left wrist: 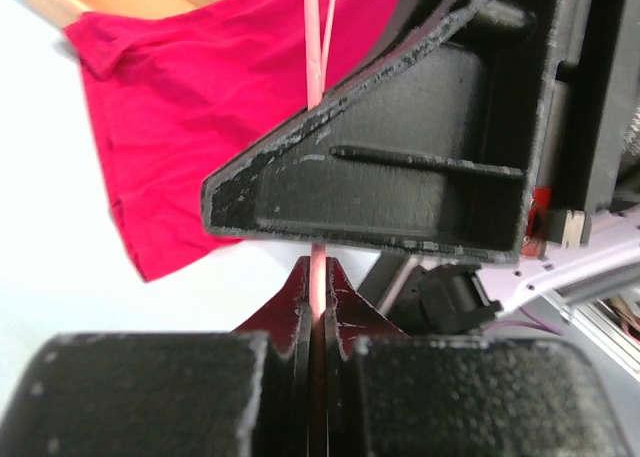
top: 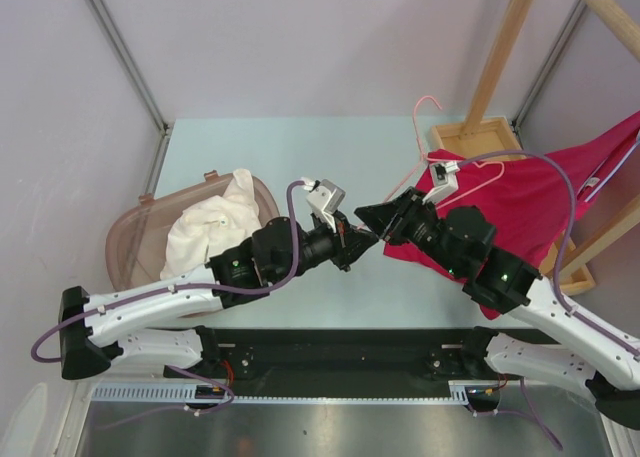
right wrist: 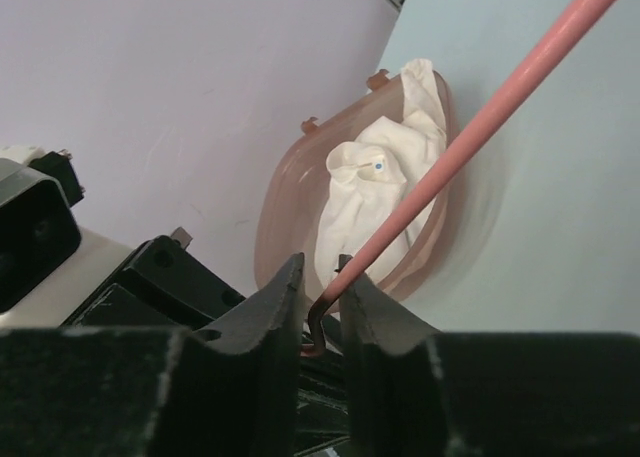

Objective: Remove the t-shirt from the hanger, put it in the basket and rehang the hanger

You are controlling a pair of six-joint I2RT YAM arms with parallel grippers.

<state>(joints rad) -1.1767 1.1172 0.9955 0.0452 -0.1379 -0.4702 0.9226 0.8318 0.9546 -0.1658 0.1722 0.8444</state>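
Left gripper [left wrist: 318, 277] and right gripper [right wrist: 320, 282] meet on a pink hanger [left wrist: 316, 37] at mid-table.
The left one is clamped tight on the thin rod. The right one's jaws stand a narrow gap apart around the hanger's bent end (the rod touches only one finger). Beyond them the rod runs across the red t-shirt [top: 520, 207], which hangs from a wooden stand to the right, its lower end on the table. A basket [top: 125, 227] of white cloth [top: 215, 222] sits to the left.

Basket [top: 125, 242] on table's [top: 300, 147] left, cloth [top: 215, 222] inside, t-shirt [top: 530, 202] right, hanger [top: 419, 137] over it
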